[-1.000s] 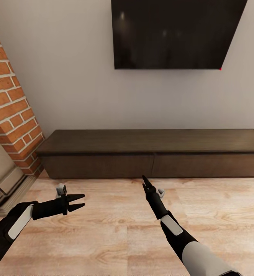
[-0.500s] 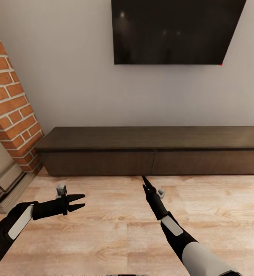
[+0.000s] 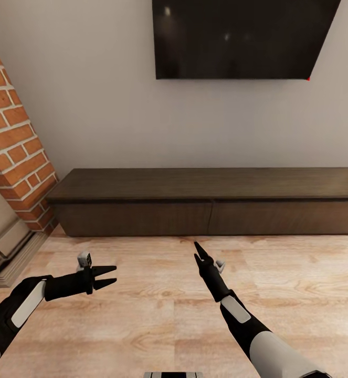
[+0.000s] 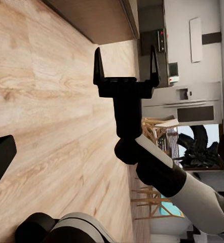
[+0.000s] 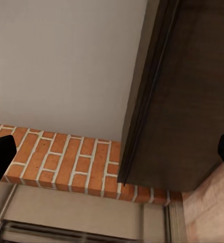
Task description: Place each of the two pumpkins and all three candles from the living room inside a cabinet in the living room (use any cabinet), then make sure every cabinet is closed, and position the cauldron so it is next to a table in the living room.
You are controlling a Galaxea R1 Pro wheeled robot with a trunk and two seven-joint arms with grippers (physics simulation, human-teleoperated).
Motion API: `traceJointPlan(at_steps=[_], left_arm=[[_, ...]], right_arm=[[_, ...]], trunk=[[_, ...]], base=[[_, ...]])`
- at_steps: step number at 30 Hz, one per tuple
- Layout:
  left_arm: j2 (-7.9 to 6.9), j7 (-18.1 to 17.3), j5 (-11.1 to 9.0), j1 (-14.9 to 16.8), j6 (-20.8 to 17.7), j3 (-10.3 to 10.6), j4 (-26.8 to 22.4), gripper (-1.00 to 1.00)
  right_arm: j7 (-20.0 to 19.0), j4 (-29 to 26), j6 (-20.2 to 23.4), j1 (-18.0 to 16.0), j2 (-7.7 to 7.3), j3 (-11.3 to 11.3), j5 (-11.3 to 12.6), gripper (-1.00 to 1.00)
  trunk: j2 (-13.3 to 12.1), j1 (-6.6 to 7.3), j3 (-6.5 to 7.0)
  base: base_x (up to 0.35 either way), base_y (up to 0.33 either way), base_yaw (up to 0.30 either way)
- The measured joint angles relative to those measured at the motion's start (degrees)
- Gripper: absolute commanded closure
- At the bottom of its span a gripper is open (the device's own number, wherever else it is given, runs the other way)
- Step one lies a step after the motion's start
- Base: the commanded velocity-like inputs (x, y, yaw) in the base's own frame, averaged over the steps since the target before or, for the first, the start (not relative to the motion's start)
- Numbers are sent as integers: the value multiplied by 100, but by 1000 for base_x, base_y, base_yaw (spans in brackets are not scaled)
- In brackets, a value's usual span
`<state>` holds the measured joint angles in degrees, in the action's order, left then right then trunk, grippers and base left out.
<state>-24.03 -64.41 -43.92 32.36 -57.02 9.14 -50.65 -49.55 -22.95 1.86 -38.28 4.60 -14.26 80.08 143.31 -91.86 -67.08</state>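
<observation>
The cabinet (image 3: pixel 210 202) is a long low dark-brown unit against the grey wall, and both of its wide drawer fronts are shut. My left gripper (image 3: pixel 111 277) hovers open and empty over the wood floor, short of the cabinet's left half. Near the seam between the two drawer fronts, my right gripper (image 3: pixel 197 251) points at the cabinet; the left wrist view shows the right gripper (image 4: pixel 126 63) with its fingers spread, holding nothing. The right wrist view looks at the cabinet's left end (image 5: pixel 183 101). The pumpkins, candles, cauldron and table are out of view.
A black TV (image 3: pixel 236 42) hangs on the wall above the cabinet. A brick fireplace column (image 3: pixel 16 157) with a stone hearth (image 3: pixel 6 247) stands at the left. Wood floor (image 3: pixel 142 325) lies between me and the cabinet. Kitchen appliances (image 4: pixel 188 101) appear far off.
The whole picture has shifted: cabinet and TV sit a little higher and more floor shows, so the camera has moved. Both arms keep the same pose.
</observation>
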Motion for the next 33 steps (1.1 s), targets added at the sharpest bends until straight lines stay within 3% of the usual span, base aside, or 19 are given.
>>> traceJointPlan(at_steps=[4,11,33], left_arm=[[0,0,1,-2,0,3,-29,-100],[0,2,1,-4,1,44,-35,-100],[0,3,1,-2,0,46,-27,-100]], right_arm=[[-4,4,178,0,-5,-4,18,-100],[2,32,266,0,-10,-9,259,-100],[3,128,279,0,-10,-9,290,-100]], trunk=[[0,1,0],[0,3,0],[0,2,0]], base=[[87,0,0],[299,0,0],[266,0,0]])
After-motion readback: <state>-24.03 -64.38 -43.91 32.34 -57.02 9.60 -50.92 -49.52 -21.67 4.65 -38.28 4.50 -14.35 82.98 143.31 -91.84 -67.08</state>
